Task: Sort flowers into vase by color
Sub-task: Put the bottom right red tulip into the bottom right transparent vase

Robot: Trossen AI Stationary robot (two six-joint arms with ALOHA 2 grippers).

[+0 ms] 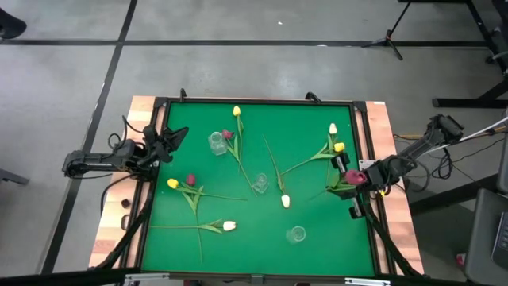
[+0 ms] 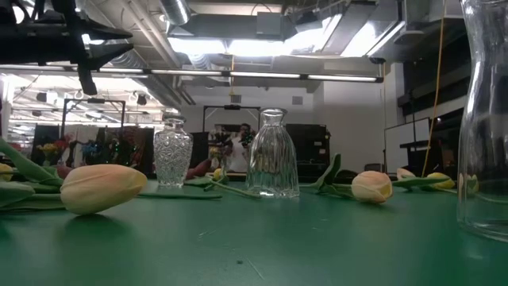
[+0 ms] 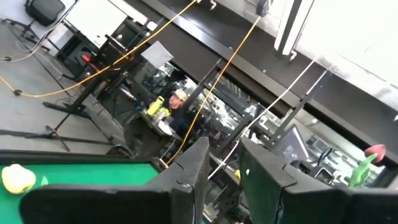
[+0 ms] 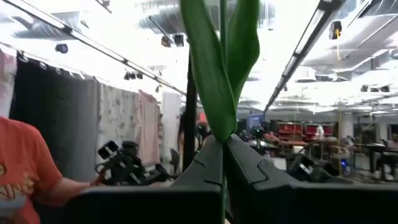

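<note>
1. Green felt covers the table [image 1: 262,238] in the high view, with three glass vases scattered on it — one middle vase [image 1: 260,184] serves as landmark. Tulips lie flat around it. Well right of that vase, at the table's edge, the right gripper [image 1: 349,179] holds a dark red tulip [image 1: 355,178]. The left gripper [image 1: 176,137] waits well left of the vase, fingers spread.
2. Low view: the ribbed vase [image 2: 272,165] stands upright between a cut-glass vase [image 2: 172,152] and a cream tulip head [image 2: 371,187] lying on the felt.
3. Left wrist view: its fingers [image 3: 194,167] stand apart, holding nothing.
4. Right wrist view: the fingers [image 4: 205,167] pinch a green stem [image 4: 223,74] between them; the stem's long axis stands upright across the fingertips, leaves [image 4: 214,68] above the grip.
5. To do this well, I judge the grip should stay firm — keep the stem near vertical, cut end down, before lowering into a narrow neck.
</note>
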